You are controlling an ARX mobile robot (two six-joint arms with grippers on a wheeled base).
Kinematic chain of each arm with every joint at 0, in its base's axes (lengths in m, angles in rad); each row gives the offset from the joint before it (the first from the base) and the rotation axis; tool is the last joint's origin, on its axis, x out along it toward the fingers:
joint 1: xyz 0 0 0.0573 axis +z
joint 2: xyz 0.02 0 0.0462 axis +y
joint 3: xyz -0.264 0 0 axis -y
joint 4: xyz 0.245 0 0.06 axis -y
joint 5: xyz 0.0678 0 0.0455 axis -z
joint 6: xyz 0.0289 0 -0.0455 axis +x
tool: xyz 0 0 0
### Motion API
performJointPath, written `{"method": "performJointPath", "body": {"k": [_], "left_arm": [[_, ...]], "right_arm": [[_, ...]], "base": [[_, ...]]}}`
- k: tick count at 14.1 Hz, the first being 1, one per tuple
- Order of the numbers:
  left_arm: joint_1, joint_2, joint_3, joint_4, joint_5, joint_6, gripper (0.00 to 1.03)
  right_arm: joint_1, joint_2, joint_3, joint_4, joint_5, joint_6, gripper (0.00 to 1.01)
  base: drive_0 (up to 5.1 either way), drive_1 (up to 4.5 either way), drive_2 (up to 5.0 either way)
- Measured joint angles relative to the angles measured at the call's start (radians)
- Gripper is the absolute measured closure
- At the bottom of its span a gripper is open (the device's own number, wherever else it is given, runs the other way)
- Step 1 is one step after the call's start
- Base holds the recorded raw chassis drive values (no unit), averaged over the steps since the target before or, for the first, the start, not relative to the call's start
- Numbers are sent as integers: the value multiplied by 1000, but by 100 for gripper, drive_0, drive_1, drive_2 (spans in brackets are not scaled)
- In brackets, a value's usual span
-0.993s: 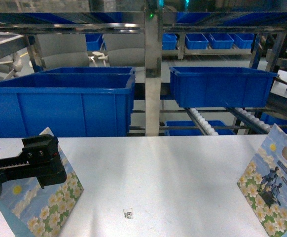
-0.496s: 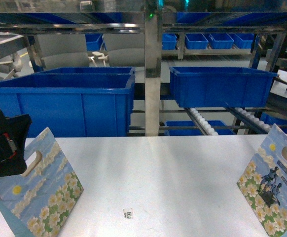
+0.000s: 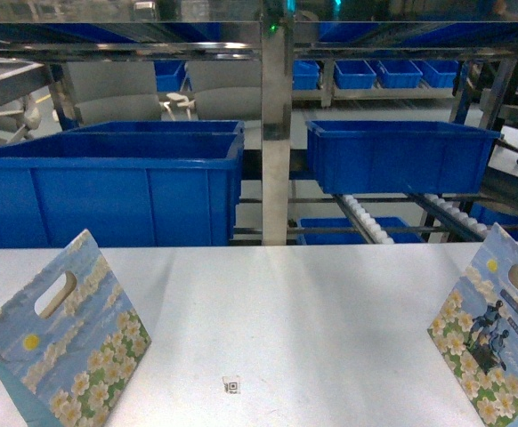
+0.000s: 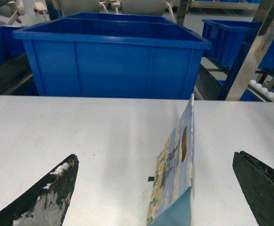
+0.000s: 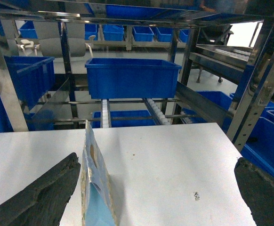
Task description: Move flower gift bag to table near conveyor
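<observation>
On the left of the head view, the flower gift bag (image 3: 68, 342) stands upright on the white tabletop (image 3: 295, 320) near its left front corner, printed with daisies, sky and a yellow sun, with an oval handle slot near its top. No arm shows in that view. The left wrist view sees this bag edge-on (image 4: 177, 167), standing free between the two dark fingers of the left pincer (image 4: 158, 188), which is spread wide; neither finger touches the bag. Behind it sits a large blue bin (image 3: 108, 182). A small square code mark (image 3: 232, 385) lies on the tabletop towards the front middle. Beyond the tabletop's far edge rises the conveyor (image 3: 370, 222), steel-framed with sloping lanes of white rollers, carrying a second blue bin (image 3: 400, 153). At the right edge stands another gift bag (image 3: 495, 334), with daisies and dark figures. The right wrist view shows that bag edge-on (image 5: 97, 181), just beside the left finger of the right pincer (image 5: 158, 193), likewise spread wide and gripping nothing.
</observation>
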Motion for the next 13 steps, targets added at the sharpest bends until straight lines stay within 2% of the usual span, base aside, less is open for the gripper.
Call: {"method": "performJointPath", "body": {"k": [2,3,4,7,8,9,10,11,13], "left_arm": [[84,-208,-12,-188,84,17,5],[111,-271,-14,-245,87,15,5],[111,-266,-14,-222,69,5,5],[108,-245,-9,-222,69,-1,5],[108,-245,-9,-221,69,-1,5],[95,-235,-33,-114,74,8,9],[75,-241,-65,6,77,30,18],[65,-266,-68,66,90,44,28],[68,-352,-68,18,87,60,50]], "right_arm": [[0,0,0,0,0,0,3],[0,0,0,0,0,0,3],[0,0,0,0,0,0,3],[0,0,0,0,0,0,3],[-9,-1,-7,31,-22,1,5],[-43,-16,-26,87,-96,3,12],[-64,-42,-36,91,-158,3,21],[-66,-54,-41,81,-182,4,32],[-66,-87,-70,89,-194,4,54]], "base": [[0,0,0],[0,0,0],[0,0,0],[0,0,0],[0,0,0],[0,0,0],[0,0,0],[0,0,0],[0,0,0]]}}
